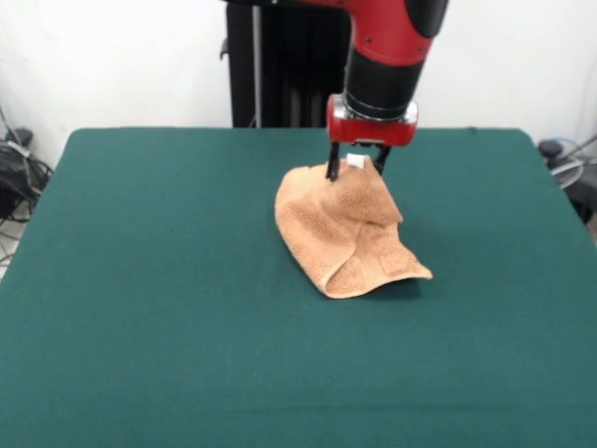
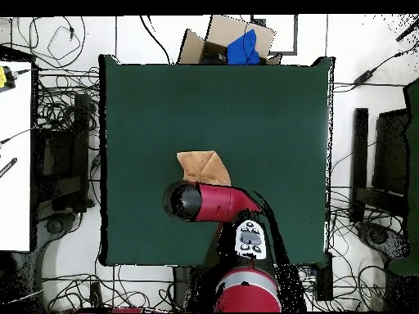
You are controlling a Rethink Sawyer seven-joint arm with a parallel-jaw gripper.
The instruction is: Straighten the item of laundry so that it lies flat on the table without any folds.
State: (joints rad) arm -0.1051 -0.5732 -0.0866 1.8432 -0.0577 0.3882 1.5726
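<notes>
The peach-orange towel (image 1: 350,229) is bunched and folded, with its top pulled up into a peak and its lower part resting on the green table (image 1: 140,308). My gripper (image 1: 355,167) stands at that peak, its two black fingers (image 1: 332,164) on either side of the towel's top edge by the small white tag (image 1: 355,161), wide apart. In the overhead view the arm's head (image 2: 183,201) covers the gripper, and the towel (image 2: 204,167) shows just beyond it, near the table's (image 2: 270,106) middle.
The black pedestal (image 1: 280,65) stands behind the table's far edge. Cables (image 2: 61,106) and equipment lie on the floor around the table. A cardboard box with blue cloth (image 2: 237,42) sits past the table's edge in the overhead view.
</notes>
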